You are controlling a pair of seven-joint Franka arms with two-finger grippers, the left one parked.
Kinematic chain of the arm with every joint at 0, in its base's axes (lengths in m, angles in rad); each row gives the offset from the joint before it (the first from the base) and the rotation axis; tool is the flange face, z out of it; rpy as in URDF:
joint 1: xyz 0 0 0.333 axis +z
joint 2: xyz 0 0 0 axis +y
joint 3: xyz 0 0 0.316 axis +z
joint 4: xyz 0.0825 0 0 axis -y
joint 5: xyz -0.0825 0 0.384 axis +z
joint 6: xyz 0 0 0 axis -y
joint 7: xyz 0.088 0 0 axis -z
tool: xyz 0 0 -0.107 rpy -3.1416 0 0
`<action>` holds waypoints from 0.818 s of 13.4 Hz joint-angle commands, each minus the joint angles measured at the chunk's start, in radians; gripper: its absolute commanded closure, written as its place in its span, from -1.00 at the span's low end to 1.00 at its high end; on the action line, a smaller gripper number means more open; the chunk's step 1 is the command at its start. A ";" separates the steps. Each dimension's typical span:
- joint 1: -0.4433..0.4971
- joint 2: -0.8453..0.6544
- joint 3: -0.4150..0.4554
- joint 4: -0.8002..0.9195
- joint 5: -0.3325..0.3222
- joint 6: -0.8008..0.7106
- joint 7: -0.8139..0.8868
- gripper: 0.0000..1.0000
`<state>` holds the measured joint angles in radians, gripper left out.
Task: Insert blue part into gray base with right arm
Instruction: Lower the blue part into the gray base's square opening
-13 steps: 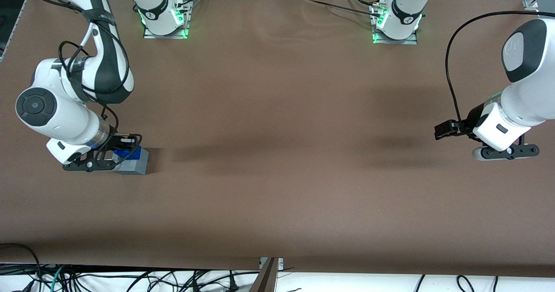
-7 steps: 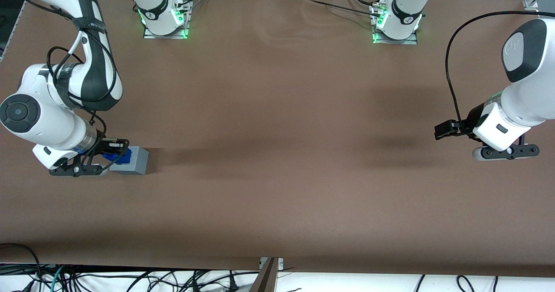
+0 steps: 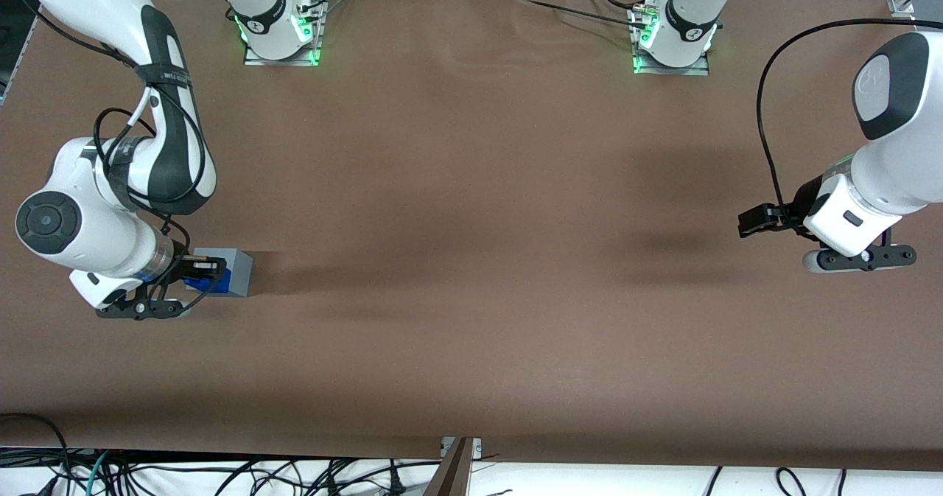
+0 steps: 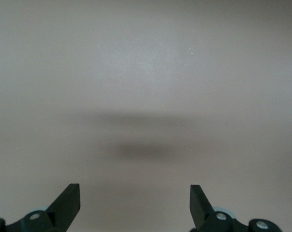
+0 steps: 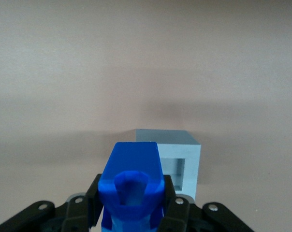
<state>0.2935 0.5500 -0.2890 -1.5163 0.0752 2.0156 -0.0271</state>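
Your right arm (image 3: 110, 208) has changed position over the last second. A second ago the gripper (image 3: 200, 273) held the blue part (image 3: 204, 281) directly over the gray base (image 3: 234, 269). Half a second ago it had drawn off toward the working arm's end of the bench. It now sits slightly nearer the front camera, with the part at the base's edge and overlapping its lower-left corner in the front view.

In the wrist view the fingers (image 5: 177, 205) are clenched on the blue part (image 5: 132, 186), one on each flank, knobby end toward the camera. The gray base (image 5: 172, 157) stands just ahead of the part with its square recess showing and nothing in it.

Judgement: the part is not seated. The movement reads as a correction of alignment rather than an insertion. You need to bring the part square over the recess before lowering it.

The base stands on the brown bench (image 3: 471, 260) near its edge at the working arm's end.

Markings: no legible brand, label or writing is found on the part, the base or the gripper.
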 commanded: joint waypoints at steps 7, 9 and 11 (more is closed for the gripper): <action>-0.042 -0.005 0.005 -0.070 0.049 -0.018 -0.204 0.68; -0.042 -0.013 -0.005 -0.074 0.049 -0.018 -0.205 0.68; -0.042 -0.018 -0.007 -0.074 0.047 -0.029 -0.197 0.68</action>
<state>0.2571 0.5610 -0.2937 -1.5734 0.1070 2.0030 -0.2023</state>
